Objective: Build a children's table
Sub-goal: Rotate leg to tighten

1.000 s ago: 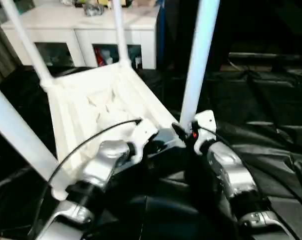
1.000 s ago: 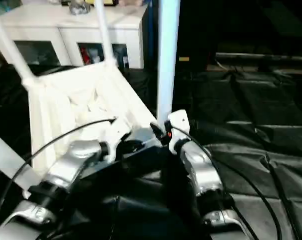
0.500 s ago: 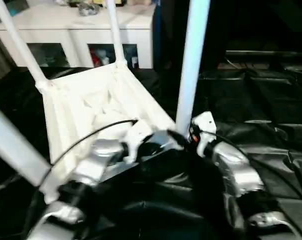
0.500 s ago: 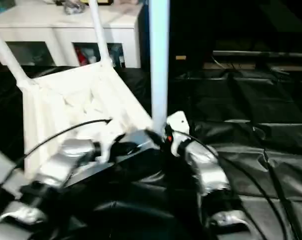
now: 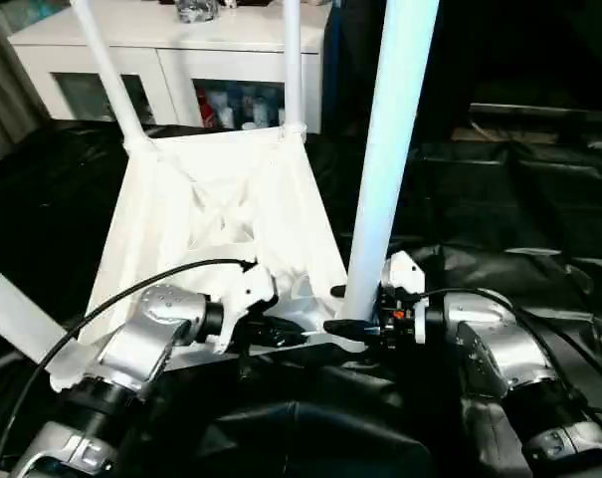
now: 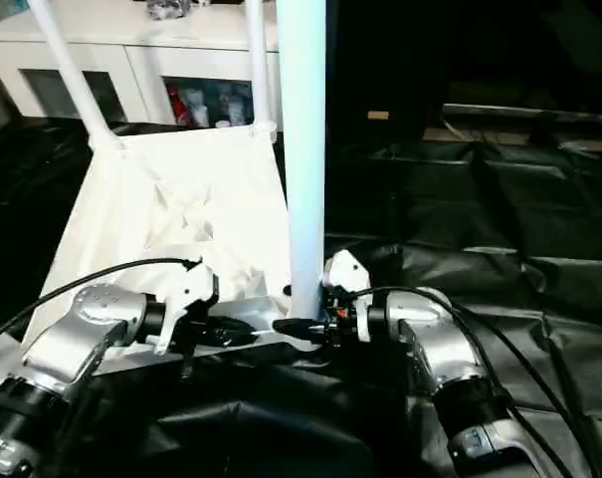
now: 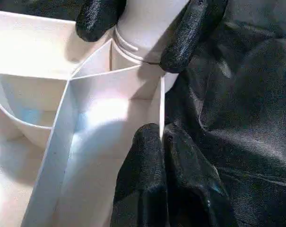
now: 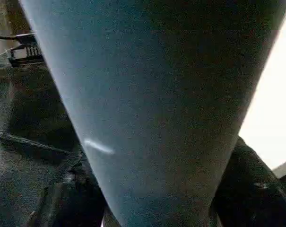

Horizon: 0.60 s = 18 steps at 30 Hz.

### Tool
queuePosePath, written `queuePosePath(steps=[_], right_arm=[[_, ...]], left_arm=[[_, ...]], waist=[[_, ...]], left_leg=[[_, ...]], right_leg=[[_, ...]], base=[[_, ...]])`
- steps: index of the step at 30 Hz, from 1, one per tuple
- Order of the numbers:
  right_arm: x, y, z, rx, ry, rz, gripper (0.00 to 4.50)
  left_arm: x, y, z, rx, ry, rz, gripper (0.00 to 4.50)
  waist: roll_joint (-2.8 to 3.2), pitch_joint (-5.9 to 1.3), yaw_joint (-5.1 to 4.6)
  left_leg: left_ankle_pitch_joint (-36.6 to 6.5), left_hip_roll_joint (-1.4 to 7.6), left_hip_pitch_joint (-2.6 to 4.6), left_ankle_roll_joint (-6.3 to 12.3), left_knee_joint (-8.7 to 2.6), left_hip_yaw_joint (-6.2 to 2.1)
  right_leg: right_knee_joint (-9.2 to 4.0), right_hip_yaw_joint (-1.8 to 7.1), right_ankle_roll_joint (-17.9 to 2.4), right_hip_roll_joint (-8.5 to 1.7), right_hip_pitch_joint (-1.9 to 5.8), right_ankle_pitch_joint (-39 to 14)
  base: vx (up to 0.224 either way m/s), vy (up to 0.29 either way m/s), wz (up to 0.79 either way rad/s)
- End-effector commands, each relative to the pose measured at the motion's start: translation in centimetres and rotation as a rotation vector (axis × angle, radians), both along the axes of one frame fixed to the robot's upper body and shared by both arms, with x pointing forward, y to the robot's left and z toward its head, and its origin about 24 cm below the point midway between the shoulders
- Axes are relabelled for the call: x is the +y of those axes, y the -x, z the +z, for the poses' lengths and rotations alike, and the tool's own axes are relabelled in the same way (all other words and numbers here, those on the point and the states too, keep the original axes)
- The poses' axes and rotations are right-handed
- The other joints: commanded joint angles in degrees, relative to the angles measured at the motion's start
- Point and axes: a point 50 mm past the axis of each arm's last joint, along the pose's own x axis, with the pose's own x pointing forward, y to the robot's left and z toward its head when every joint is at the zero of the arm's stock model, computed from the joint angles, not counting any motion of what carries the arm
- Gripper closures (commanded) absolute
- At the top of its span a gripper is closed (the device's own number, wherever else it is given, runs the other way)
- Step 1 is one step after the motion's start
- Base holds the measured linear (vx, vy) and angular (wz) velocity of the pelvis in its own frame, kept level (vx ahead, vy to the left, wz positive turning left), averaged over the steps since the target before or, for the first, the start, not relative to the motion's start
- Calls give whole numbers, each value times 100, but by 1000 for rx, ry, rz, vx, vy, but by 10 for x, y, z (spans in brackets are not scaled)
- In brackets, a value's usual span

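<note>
The all-white plastic children's table (image 5: pixel 221 214) lies upside down mid-frame on black sheeting (image 5: pixel 519 199), ribbed underside up, its long tube legs (image 5: pixel 390 149) pointing upward. Both silver forearms reach in from the lower corners; the left gripper (image 7: pixel 157 142) is pinched on a thin rib by the corner socket; the right gripper (image 5: pixel 348 325) clasps the near leg's base.
</note>
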Motion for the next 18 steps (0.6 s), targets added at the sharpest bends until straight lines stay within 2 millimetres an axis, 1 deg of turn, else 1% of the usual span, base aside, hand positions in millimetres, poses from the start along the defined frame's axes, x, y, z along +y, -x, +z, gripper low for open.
queuePosePath(steps=[1, 3, 4, 5, 7, 8, 9, 10, 11, 12, 13, 14, 15, 16, 17, 18], right_arm=[[2, 3, -7, 36, 45, 38, 213], [4, 4, -7, 43, 39, 44, 213], [6, 5, -7, 55, 18, 31, 221], [7, 5, -10, 57, 10, -8, 227], [8, 3, -13, 54, 7, -65, 232], [8, 0, -17, 42, 13, -155, 237], [9, -3, -23, 34, 24, -261, 237], [9, -6, -30, 36, 37, -387, 240], [9, -8, -34, 45, 37, -451, 240], [10, -8, -36, 52, 36, -487, 243], [12, -9, -40, 66, 30, -553, 245], [13, -9, -41, 71, 29, -576, 245], [17, -10, -43, 80, 27, -640, 246], [23, -10, -45, 93, 23, -678, 246], [29, -10, -47, 99, 27, -705, 247], [29, -10, -47, 99, 27, -705, 248]], left_arm=[[-3, 4, -1, 15, 4, -24, 450], [-3, 5, -1, 14, 0, -23, 450], [-4, 4, -2, 4, -3, -14, 450], [-6, 1, -2, -8, -4, 15, 450], [-9, -3, -2, -23, -4, 53, 450], [-13, -8, -2, -45, 1, 103, 450], [-17, -14, -2, -66, 7, 151, 450], [-24, -21, -2, -92, 11, 207, 450], [-28, -26, -1, -112, 13, 245, 450], [-31, -29, -1, -125, 13, 269, 450], [-37, -34, 1, -141, 21, 313, 450], [-39, -35, 1, -144, 24, 327, 450], [-45, -39, 2, -150, 35, 355, 450], [-53, -42, 3, -156, 44, 378, 450], [-61, -44, 4, -161, 54, 396, 450], [-61, -44, 4, -161, 54, 396, 450]], waist=[[-55, -316, -6], [-50, -324, -6], [-60, -325, -4], [-11, -323, 0], [-25, -317, -19], [5, -301, -30], [23, -269, -49], [9, -260, -66], [5, -246, -76], [36, -245, -90], [9, -236, -112], [26, -227, -141], [104, -236, -144], [82, -211, -192], [52, -202, -208], [94, -181, -224]], left_leg=[[-1197, 222, 131, 265, -421, -93], [-1127, 218, 127, 290, -410, -91], [-1069, 216, 125, 329, -402, -89], [-1079, 212, 128, 327, -401, -92], [-1160, 218, 137, 287, -409, -86], [-1322, 211, 132, 212, -434, -94], [-1560, 209, 158, 72, -455, -94], [-1844, 197, 194, -100, -481, -115], [-1953, 193, 200, -162, -498, -119], [-2140, 190, 220, -265, -514, -143], [-2268, 185, 218, -312, -525, -158], [-2420, 181, 214, -341, -540, -172], [-2490, 178, 225, -361, -537, -192], [-2665, 170, 242, -360, -542, -184], [-2739, 158, 238, -353, -544, -193], [-2909, 151, 287, -365, -545, -193]], right_leg=[[-370, 158, -1442, -246, 208, -607], [-355, 156, -1461, -244, 217, -476], [-349, 152, -1479, -242, 220, -387], [-349, 153, -1483, -241, 215, -390], [-367, 156, -1495, -236, 207, -405], [-391, 153, -1460, -234, 212, -608], [-435, 169, -1405, -244, 177, -975], [-480, 167, -1301, -258, 178, -1455], [-506, 169, -1223, -258, 171, -1683], [-535, 169, -1094, -271, 158, -2006], [-563, 164, -980, -268, 155, -2183], [-590, 160, -910, -262, 148, -2286], [-577, 154, -895, -271, 145, -2302], [-629, 151, -863, -259, 110, -2425], [-640, 140, -823, -249, 124, -2542], [-693, 135, -760, -254, 81, -2806]], base=[[0, 0, 0], [0, 0, 0], [0, 0, 0], [0, 0, 0], [0, 0, 0], [0, 0, 0], [0, 0, 0], [0, 0, 0], [0, 0, 0], [-55, 3, -1], [0, 0, 0], [0, 0, 0], [0, 0, 0], [0, 0, 0], [0, 0, 0], [0, 0, 0]])
